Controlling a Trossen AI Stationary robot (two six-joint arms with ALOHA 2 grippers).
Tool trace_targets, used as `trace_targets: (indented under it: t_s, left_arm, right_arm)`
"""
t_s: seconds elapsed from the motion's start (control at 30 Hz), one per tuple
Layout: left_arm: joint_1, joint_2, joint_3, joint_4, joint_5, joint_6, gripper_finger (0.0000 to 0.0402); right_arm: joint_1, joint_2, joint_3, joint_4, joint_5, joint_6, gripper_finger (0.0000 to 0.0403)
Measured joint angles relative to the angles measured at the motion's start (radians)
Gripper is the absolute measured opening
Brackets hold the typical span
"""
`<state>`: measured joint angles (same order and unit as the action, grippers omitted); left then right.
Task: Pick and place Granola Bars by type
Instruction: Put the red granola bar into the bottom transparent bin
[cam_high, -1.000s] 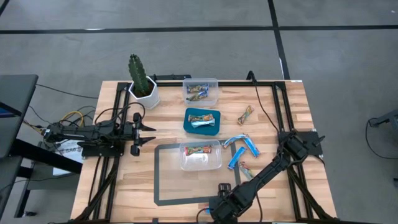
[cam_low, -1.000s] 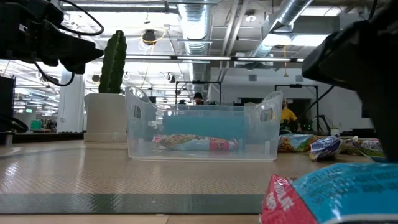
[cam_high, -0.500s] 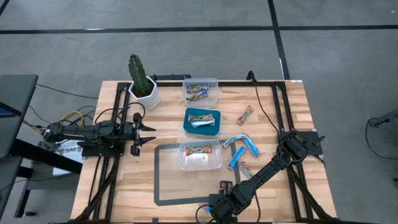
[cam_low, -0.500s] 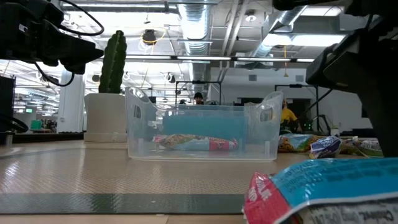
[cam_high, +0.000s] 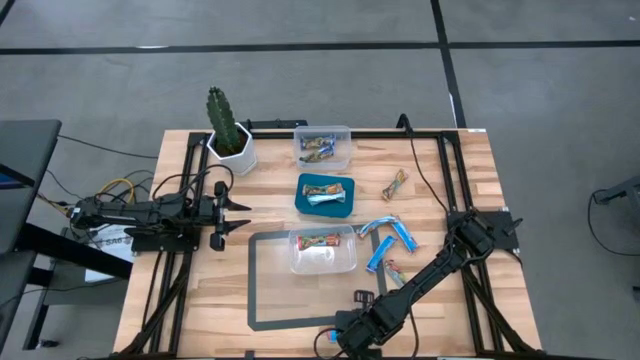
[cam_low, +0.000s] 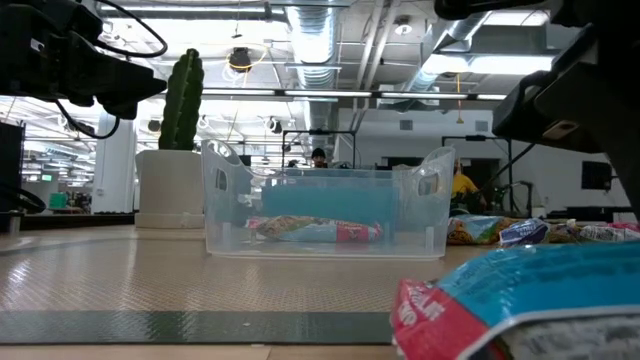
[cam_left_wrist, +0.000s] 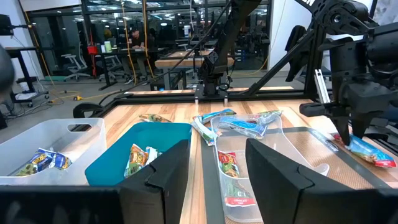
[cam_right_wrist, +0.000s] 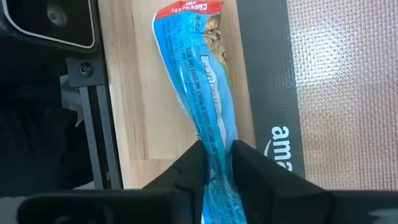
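A blue granola bar (cam_right_wrist: 198, 81) with a red end lies at the table's near edge, on the wood beside the mat's dark border (cam_high: 268, 290). My right gripper (cam_high: 360, 297) stands over it, shut on it. The same bar fills the low view's corner (cam_low: 520, 290). Several more Granola Bars lie loose on the right (cam_high: 385, 232); others sit in the far clear bin (cam_high: 323, 147), the teal tray (cam_high: 326, 194) and the near clear bin (cam_high: 322, 250). My left gripper (cam_left_wrist: 214, 180) waits open and level at the table's left (cam_high: 235, 215). My right gripper pinches the blue bar between its two fingers at the end away from the red one (cam_right_wrist: 214, 146), where the wrapper is squeezed narrow. The fingers come steeply from above and lie across the bar. I cannot tell whether the red end (cam_right_wrist: 186, 9) is off the table.
A cactus in a white pot (cam_high: 228, 135) stands at the far left. A tan bar (cam_high: 395, 185) lies alone right of the teal tray. The black frame rails (cam_high: 440, 190) run along the table's sides. Bare wood shows between the left arm and the mat.
My right gripper has shut on the blue bar without leaving its place at the near edge. In the low view the bar's red end has slid sideways toward the middle of the table and the bar has tilted.
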<state>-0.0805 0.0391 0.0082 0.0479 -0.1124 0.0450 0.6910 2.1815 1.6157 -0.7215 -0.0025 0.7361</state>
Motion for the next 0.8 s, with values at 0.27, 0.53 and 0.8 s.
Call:
trace_targets:
  t_s: [0.27, 0.53, 0.8]
  left_arm:
    - [0.000, 0.000, 0.000, 0.000, 0.000, 0.000, 0.0153]
    - [0.000, 0.000, 0.000, 0.000, 0.000, 0.000, 0.0153]
    - [0.000, 0.000, 0.000, 0.000, 0.000, 0.000, 0.0153]
  right_arm:
    - [0.000, 0.000, -0.001, 0.059, 0.000, -0.011, 0.0060]
    - [-0.007, -0.041, -0.001, 0.114, 0.038, -0.062, 0.0060]
    - [-0.067, -0.129, -0.001, 0.204, 0.188, -0.223, 0.0060]
